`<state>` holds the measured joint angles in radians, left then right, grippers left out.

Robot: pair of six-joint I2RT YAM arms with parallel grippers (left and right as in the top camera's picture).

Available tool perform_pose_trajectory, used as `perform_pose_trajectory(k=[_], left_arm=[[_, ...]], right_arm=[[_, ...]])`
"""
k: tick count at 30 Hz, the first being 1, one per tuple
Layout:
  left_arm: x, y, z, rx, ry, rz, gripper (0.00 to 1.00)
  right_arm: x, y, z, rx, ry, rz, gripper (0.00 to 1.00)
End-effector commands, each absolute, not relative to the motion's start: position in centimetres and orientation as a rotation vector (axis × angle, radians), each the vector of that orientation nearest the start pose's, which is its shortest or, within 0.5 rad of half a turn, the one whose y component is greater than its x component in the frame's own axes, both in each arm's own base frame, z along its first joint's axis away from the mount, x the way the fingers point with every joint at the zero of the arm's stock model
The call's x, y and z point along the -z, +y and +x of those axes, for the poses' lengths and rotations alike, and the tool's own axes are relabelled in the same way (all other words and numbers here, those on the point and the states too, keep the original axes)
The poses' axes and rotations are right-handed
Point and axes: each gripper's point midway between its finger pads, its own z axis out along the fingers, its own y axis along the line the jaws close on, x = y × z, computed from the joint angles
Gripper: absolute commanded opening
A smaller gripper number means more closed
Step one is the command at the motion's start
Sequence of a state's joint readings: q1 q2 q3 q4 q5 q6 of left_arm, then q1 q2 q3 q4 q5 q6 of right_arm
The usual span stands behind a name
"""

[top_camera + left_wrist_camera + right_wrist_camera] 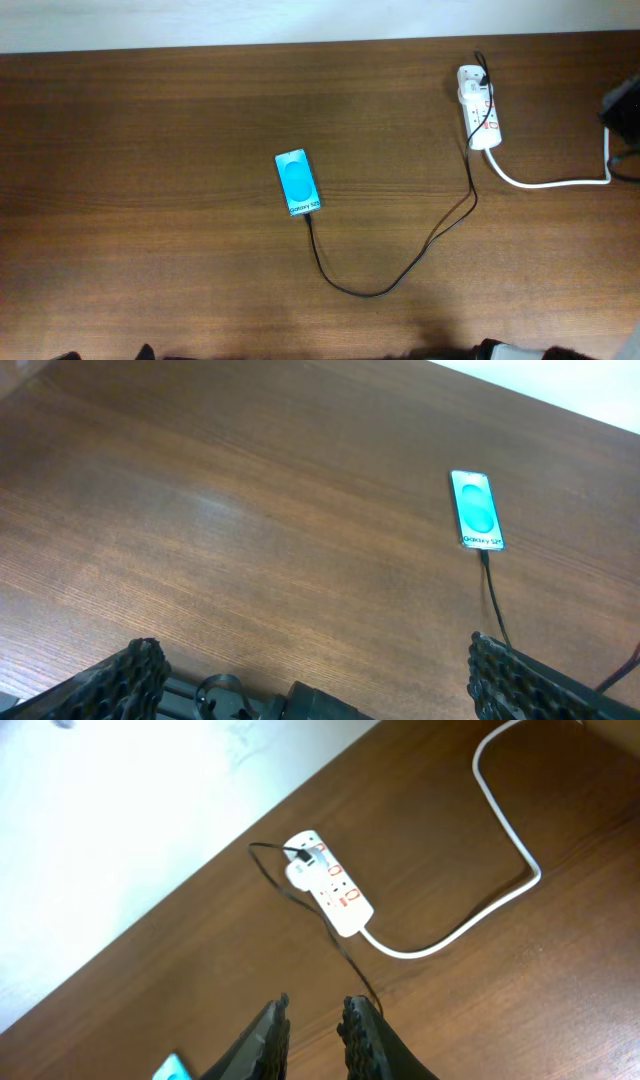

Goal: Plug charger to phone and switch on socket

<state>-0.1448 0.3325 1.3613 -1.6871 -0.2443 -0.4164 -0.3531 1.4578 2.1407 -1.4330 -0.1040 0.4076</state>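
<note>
The phone [298, 182] lies flat mid-table with its cyan screen up; it also shows in the left wrist view [476, 510]. The thin black charger cable [372, 292] runs from the phone's near end, where its tip looks seated, in a loop to the white socket [480, 118] at the back right. Its black plug sits in the socket's far end [305, 860]. The socket's red switches [345, 898] are too small to read. My left gripper [310, 665] is wide open and empty, high over bare wood. My right gripper [313, 1012] is slightly open and empty, well short of the socket.
The socket's thick white cord [560, 183] curves off toward the right table edge. My right gripper hangs in the air at the far right edge. A white wall borders the table's back edge [300, 45].
</note>
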Motion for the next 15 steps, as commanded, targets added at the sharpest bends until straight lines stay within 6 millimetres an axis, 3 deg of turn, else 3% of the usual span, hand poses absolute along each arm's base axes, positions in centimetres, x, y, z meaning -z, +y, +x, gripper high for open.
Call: perform_pose_trajectory(k=[1,3,5,7,12,14,15], left_arm=[[-29.3,3.9,4.0,0.033,2.153,-0.457,0.99],[-29.3,3.9,4.0,0.033,2.154,-0.457,0.99],[-29.3,3.9,4.0,0.033,2.153,-0.457,0.99],[-29.3,3.9,4.0,0.033,2.153,-0.457,0.99],[-29.3,3.9,4.0,0.033,2.153,-0.457,0.99],[-29.3,3.9,4.0,0.033,2.154,-0.457,0.99],[-29.3,3.9,4.0,0.033,2.154,-0.457,0.99]], right_arm=[[-43.6,-7.7,27.5,-0.173,2.108,0.752,0.22],[-44.4,-6.5,25.8,-0.202,2.093,0.713,0.23],[-45.4,-4.0,23.6,-0.263,2.098,0.57,0.23],[-45.9,-3.1,21.3,-0.247,2.082,0.537,0.23],[-45.0,-0.9,15.3,-0.225,2.11,0.496,0.23],[-45.4,0.1,14.2,-0.228,2.096,0.411,0.27],[-45.6,0.9,13.4,-0.238,2.088,0.337,0.37]])
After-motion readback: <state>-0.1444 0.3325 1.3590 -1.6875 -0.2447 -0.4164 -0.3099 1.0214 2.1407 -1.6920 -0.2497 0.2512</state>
